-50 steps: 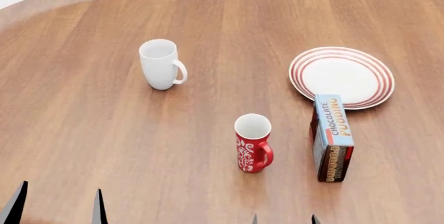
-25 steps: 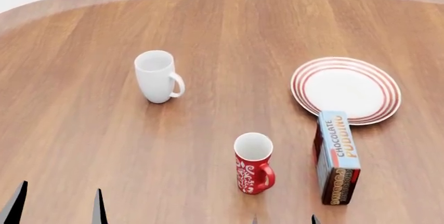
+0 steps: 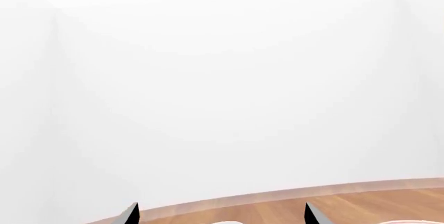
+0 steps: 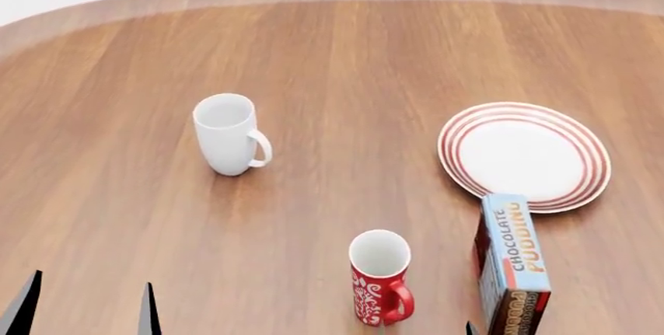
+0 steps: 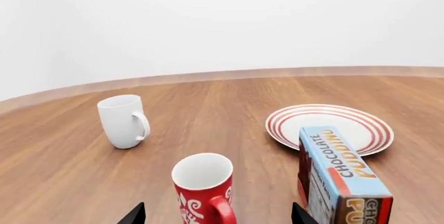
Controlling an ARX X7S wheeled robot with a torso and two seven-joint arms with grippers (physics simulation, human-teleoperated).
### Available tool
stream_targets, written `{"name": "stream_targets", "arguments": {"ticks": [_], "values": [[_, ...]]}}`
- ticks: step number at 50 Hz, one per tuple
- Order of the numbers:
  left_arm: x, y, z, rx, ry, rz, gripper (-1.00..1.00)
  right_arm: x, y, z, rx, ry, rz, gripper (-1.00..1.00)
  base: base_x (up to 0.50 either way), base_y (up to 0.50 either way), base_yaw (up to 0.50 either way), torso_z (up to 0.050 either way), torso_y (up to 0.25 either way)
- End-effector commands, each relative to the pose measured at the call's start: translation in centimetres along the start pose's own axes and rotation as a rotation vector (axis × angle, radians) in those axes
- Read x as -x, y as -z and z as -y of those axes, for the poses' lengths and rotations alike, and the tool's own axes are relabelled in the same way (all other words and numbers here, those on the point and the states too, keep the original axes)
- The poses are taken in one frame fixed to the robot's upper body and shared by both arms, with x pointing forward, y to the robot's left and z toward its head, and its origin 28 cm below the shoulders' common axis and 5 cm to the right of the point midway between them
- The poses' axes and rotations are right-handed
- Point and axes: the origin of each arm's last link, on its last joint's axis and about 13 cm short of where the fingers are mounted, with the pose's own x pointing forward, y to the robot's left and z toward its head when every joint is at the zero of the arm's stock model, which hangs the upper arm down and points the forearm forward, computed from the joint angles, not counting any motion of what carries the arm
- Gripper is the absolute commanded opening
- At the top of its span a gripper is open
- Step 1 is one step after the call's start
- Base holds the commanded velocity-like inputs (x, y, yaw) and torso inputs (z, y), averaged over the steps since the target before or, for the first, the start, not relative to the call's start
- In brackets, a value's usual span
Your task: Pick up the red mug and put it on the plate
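The red mug with white swirls stands upright on the table near its front edge, handle turned toward me and to the right. In the right wrist view the red mug stands just ahead of my right gripper. The jaws are open and their two dark tips show wide of the mug on either side, not touching it. The plate, white with red rings, lies flat farther back on the right and holds nothing. My left gripper is open and empty at the front left. The left gripper faces the far table edge and the wall.
A chocolate pudding box lies between the red mug and the plate, its far end a little short of the plate's near rim. A plain white mug stands upright at the middle left. The wooden table has a curved far edge.
Every object has slid down the head view, so the red mug now sits near the bottom edge. The gripper tips keep their places in the picture. Nothing was gripped or moved.
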Motion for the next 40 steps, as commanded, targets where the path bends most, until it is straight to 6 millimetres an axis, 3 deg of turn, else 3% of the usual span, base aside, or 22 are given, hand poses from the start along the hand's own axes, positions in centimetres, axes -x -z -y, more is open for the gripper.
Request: {"name": "stream_targets", "arguments": {"ticks": [1,40], "values": [[0.00,0.00,0.00,-0.002,0.001,0.000,1.00,-0.01,0.04,0.01,0.000,0.000,0.000,1.00,0.17,0.00,0.00,0.000,0.000],[-0.01,0.00,0.00,0.000,0.000,0.007,1.00,-0.02,0.05,-0.01,0.002,0.000,-0.002,1.00,0.17,0.00,0.00,0.000,0.000]]}}
